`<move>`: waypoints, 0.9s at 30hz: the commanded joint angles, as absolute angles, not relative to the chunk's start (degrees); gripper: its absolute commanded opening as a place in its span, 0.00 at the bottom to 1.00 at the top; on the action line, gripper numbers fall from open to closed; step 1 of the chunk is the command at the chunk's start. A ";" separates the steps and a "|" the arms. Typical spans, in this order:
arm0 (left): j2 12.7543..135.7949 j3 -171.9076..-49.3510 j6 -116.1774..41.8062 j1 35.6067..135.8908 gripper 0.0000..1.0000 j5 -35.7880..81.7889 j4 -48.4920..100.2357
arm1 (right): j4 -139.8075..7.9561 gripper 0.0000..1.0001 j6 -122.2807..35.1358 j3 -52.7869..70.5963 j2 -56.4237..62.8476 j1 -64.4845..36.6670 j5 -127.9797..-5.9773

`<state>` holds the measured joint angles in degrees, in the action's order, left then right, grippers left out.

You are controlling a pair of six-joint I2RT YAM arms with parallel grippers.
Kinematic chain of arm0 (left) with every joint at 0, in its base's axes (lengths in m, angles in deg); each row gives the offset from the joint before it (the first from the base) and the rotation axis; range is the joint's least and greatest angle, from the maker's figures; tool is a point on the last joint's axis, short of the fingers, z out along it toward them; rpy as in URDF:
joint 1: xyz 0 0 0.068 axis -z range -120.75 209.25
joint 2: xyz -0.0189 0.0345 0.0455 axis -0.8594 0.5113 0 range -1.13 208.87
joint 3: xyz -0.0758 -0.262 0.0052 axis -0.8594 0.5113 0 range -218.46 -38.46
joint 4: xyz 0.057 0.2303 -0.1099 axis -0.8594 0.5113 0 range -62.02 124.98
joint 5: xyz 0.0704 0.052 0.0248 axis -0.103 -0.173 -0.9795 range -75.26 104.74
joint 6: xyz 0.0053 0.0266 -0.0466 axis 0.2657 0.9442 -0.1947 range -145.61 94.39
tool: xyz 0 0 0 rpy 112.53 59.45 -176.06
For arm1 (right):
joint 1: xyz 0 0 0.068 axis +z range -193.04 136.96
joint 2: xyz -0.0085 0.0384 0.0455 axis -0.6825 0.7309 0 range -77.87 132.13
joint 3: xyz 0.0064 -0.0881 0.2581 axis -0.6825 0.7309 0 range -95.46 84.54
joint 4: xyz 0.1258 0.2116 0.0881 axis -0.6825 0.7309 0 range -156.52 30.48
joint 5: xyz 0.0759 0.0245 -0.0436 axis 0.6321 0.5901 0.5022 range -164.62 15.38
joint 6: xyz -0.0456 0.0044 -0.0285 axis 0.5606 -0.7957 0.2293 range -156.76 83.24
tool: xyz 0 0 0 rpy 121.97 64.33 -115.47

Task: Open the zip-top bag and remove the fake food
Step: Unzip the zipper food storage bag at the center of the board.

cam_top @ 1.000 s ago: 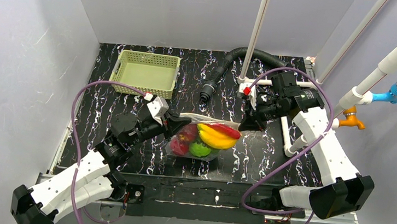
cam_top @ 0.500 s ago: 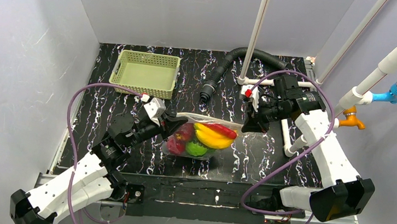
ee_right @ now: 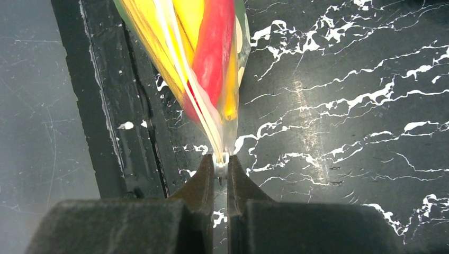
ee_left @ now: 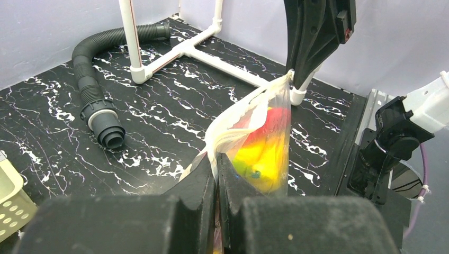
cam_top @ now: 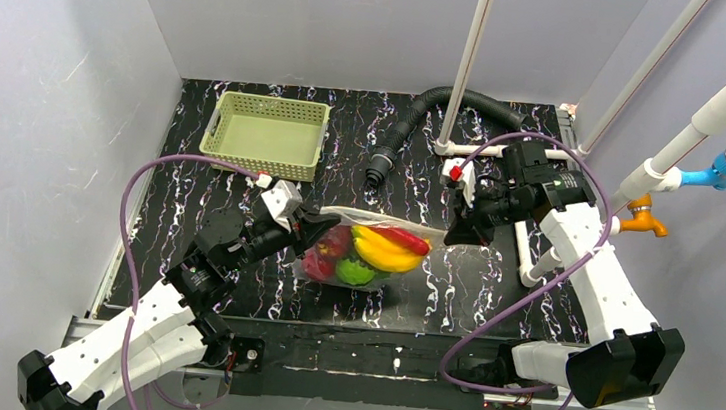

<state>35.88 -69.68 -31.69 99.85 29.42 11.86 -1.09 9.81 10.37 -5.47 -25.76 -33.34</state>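
Bag: the zip-top bag (cam_top: 366, 258) is near the middle of the worktop (cam_top: 491, 290), strung by its top edge between the two claws, with its body sagging below that edge.
Contents: the fake food (cam_top: 374, 254) is all inside the bag. A yellow banana (cam_top: 386, 255) lies under a red chili (cam_top: 406, 237). A red apple (cam_top: 340, 243) sits toward the left end and a green piece (cam_top: 356, 273) at the near side (any other pieces are hidden behind these).
Zip strip: the zip strip (ee_left: 249, 103) runs as a pale band from one claw up to the other. I cannot tell whether it is sealed or parted.
Left claw: the left claw (ee_left: 217, 166) is pinched tight on the bag's left end, with only the plastic between its fingers.
Right claw: the right claw (ee_right: 221, 168) is nipped almost closed on the opposite corner, with a small white bit of the strip caught between its tips.
Worktop: black with white veins. Whether the bag's underside rests on it is unclear.
Basket: a pale green basket (cam_top: 273, 103) stands at the far left, well apart from the bag.
Hose: a black ribbed hose (cam_top: 401, 133) curves along the far side, its open end facing the near edge.
Pipe frame: a white pipe frame (ee_left: 186, 49) lies on the worktop at the far right, near the right claw.
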 commanded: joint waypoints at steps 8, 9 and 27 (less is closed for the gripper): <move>36.04 -70.70 -31.34 98.87 0.00 28.97 9.65 | -0.98 0.01 10.29 12.92 -6.59 -26.78 -34.77; 36.22 -70.71 -31.51 98.94 0.00 29.06 9.50 | -1.06 0.01 10.27 12.98 -6.51 -26.84 -34.72; 42.57 -71.85 -32.92 98.84 0.00 36.17 6.07 | 5.15 0.76 13.91 8.33 -5.91 -27.39 -25.43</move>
